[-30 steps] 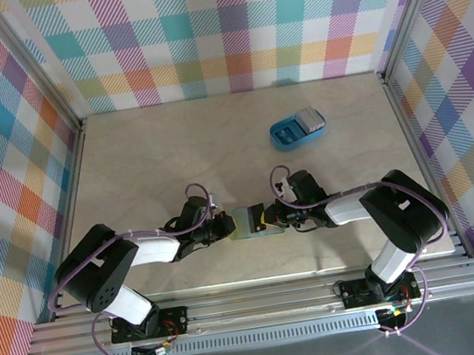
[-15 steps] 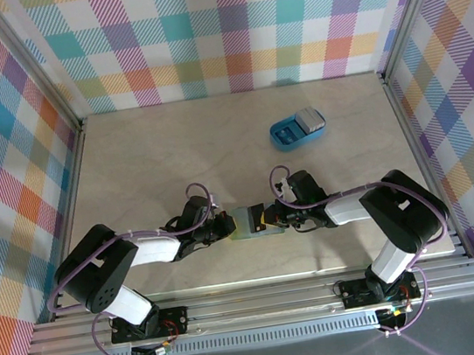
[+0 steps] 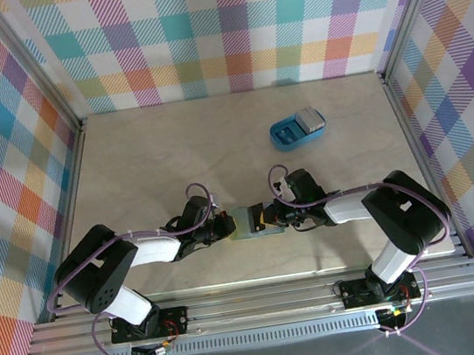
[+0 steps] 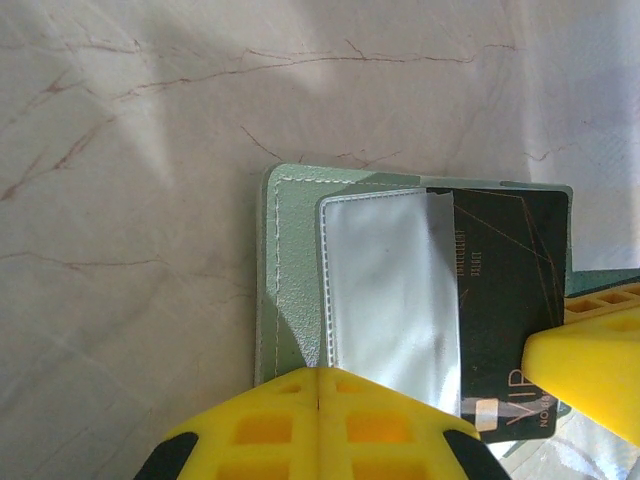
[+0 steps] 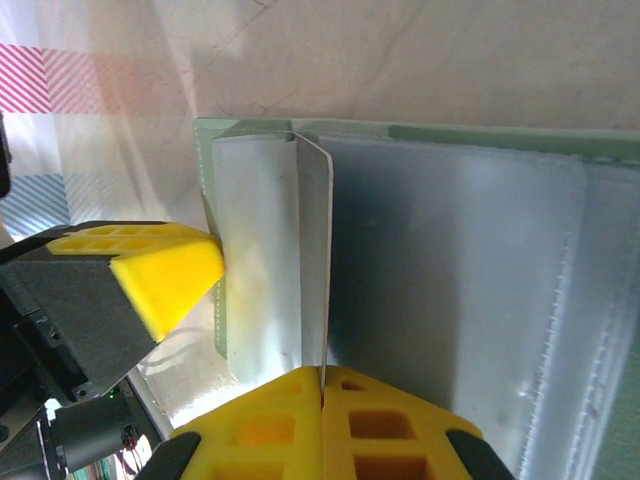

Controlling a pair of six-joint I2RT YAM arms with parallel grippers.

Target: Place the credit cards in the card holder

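Sage-green wallet (image 3: 246,223) near-centre on desk (image 3: 146,155), ends hidden. Left gripper (image 3: 226,228) jaws pressed together at its edge; right gripper (image 3: 267,219) jaws pinch dark card (image 4: 500,300), half-pocketed. Blue tray (image 3: 298,127) at back, slightly right of centre.

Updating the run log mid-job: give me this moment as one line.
left fingers: shut on card holder edge | right fingers: shut on dark card | card: mostly outside clear pocket
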